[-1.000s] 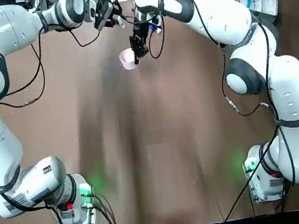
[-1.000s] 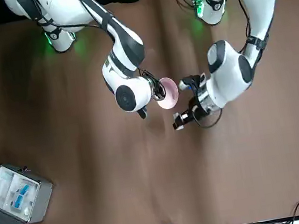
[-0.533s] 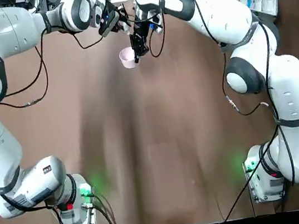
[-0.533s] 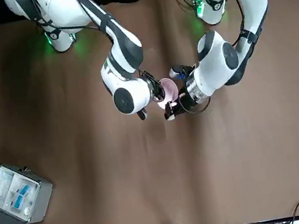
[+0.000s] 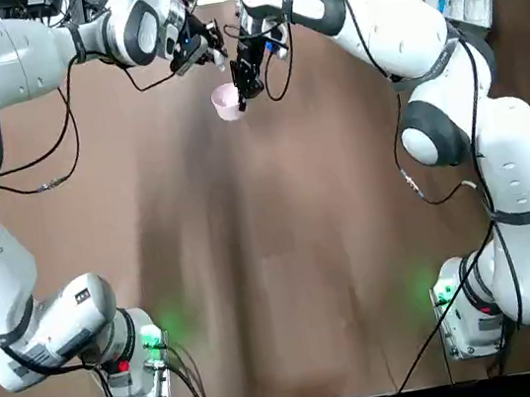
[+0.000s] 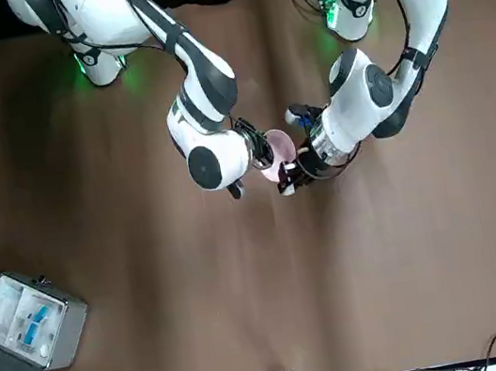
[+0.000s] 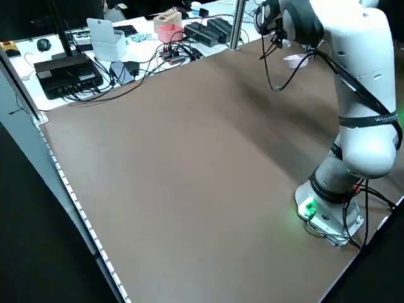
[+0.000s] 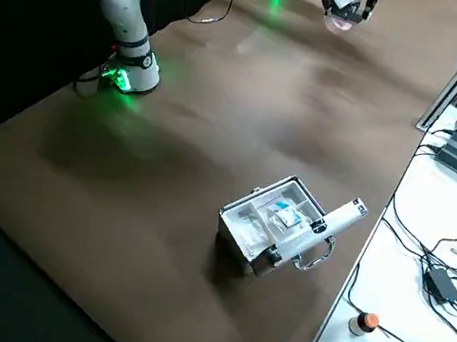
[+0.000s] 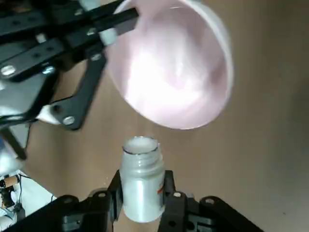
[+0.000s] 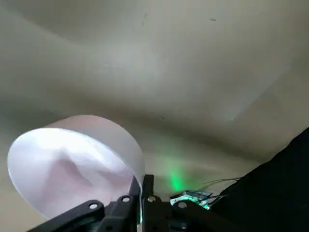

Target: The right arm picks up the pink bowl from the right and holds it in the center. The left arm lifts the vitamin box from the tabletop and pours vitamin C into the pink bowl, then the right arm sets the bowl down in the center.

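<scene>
the left gripper (image 9: pixel 140 212) clamps the vitamin box (image 9: pixel 141 183) just short of the pink bowl (image 9: pixel 174 67), rim-pinched by the right gripper (image 10: pixel 137 203) above the bench (image 5: pixel 284 256); tipping early could spill outside.

We see a pale pink bowl (image 9: pixel 170 63), a white vitamin box (image 9: pixel 141 186) and a plain brown bench (image 5: pixel 286 275).

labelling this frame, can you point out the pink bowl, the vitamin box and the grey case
pink bowl (image 9: pixel 176 72), left wrist view, on its pale inner wall
vitamin box (image 9: pixel 141 191), left wrist view, on its white body
grey case (image 8: pixel 277 218), right side view, on the open tray
</scene>
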